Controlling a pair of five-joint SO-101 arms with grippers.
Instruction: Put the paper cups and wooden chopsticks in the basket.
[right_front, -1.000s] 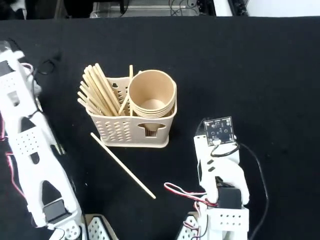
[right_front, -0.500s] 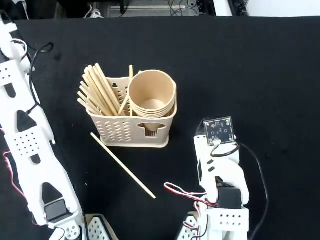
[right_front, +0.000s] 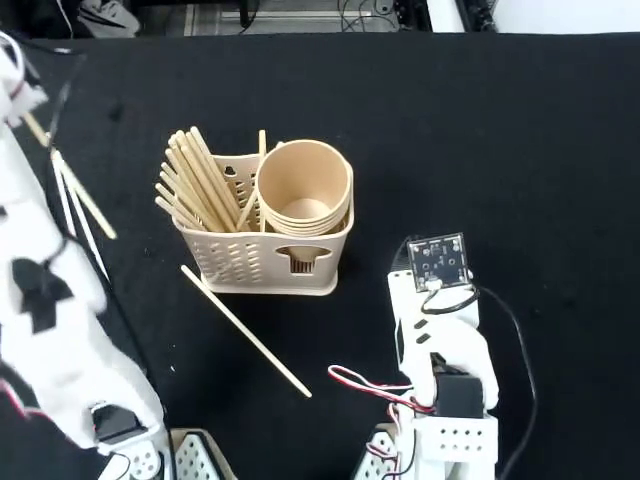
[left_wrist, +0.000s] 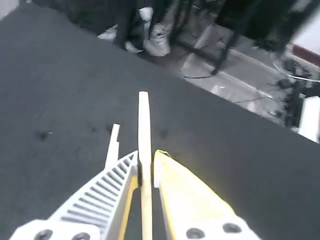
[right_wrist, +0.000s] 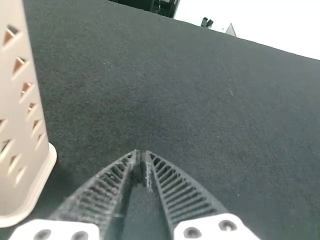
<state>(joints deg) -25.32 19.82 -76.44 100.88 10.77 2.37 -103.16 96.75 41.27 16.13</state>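
Observation:
My left gripper (left_wrist: 145, 159) is shut on wooden chopsticks (left_wrist: 144, 125), which stick out past its fingertips over the black table; a second stick (left_wrist: 113, 146) lies beside one finger. In the high view these held chopsticks (right_front: 84, 204) hang at the far left, well away from the beige basket (right_front: 262, 262). The basket holds stacked paper cups (right_front: 304, 188) and several chopsticks (right_front: 196, 182). One loose chopstick (right_front: 246, 331) lies slanted on the table in front of the basket. My right gripper (right_wrist: 140, 161) is shut on nothing, low over the table to the right of the basket (right_wrist: 20, 125).
The right arm (right_front: 441, 340) sits at the front, right of the basket. The left arm (right_front: 50, 330) runs along the table's left edge. The black table (right_front: 500, 150) stretches open at the back and right. Chair legs and cables (left_wrist: 210, 45) lie beyond the table's far edge.
The left arm has swung up and away along the left edge, and the chopsticks in its gripper have come into sight. The right arm, basket and loose chopstick have not moved.

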